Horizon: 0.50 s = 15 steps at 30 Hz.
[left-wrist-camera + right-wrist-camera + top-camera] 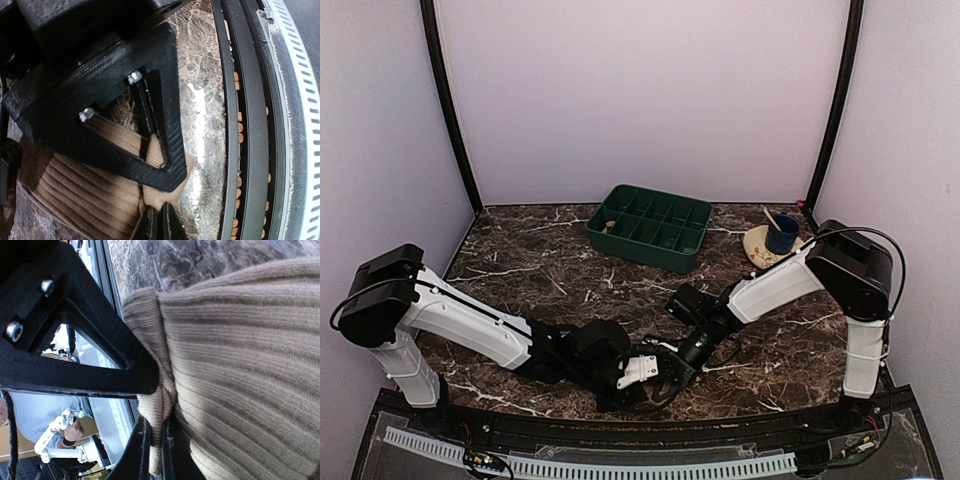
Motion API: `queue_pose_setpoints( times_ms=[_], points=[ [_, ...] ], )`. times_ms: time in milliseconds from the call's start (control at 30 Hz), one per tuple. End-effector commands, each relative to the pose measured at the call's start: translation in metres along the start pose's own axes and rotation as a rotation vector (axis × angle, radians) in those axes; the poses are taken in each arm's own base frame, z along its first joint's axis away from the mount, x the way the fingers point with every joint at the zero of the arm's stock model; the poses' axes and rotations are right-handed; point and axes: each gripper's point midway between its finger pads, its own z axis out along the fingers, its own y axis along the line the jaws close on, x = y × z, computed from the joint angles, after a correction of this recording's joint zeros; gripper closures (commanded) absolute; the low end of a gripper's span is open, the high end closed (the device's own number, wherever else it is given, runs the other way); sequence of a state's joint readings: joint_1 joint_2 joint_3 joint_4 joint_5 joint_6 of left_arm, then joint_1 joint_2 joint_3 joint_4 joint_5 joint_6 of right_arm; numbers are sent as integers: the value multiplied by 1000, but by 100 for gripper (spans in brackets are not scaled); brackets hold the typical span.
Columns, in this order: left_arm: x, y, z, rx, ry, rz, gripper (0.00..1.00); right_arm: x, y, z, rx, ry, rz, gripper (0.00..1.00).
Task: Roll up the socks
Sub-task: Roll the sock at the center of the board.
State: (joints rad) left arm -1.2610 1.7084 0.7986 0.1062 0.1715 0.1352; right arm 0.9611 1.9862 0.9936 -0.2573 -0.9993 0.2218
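Note:
A tan ribbed sock (75, 185) lies on the marble close to the table's front edge. My left gripper (160, 216) sits at its smooth corner with the jaws shut, and the fabric narrows into the tips. In the right wrist view the same tan sock (240, 365) fills the frame, and my right gripper (156, 440) is shut on a bunched fold of its edge. From above, the left gripper (655, 375) and right gripper (686, 357) meet low over the front middle of the table and hide the socks beneath them.
A green compartment tray (640, 250) stands at the back centre. A tan dish (757, 250) holding a blue cup (782, 235) sits at the back right. The black front rail (240, 125) and a white slotted strip (295, 75) run right beside the sock.

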Motion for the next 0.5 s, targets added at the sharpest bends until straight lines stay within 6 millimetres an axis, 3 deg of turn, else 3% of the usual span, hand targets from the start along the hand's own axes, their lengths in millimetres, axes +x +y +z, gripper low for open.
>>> queue_pose_setpoints(
  times_ms=[0, 267, 467],
  points=[
    [16, -4, 7, 18, 62, -14, 100, 1, -14, 2, 48, 7, 24, 96],
    [34, -4, 17, 26, 129, -56, 100, -2, -24, -9, 109, -33, 48, 80],
    [42, 0, 20, 27, 163, -95, 100, -4, -27, -23, 136, -83, 58, 74]
  ],
)
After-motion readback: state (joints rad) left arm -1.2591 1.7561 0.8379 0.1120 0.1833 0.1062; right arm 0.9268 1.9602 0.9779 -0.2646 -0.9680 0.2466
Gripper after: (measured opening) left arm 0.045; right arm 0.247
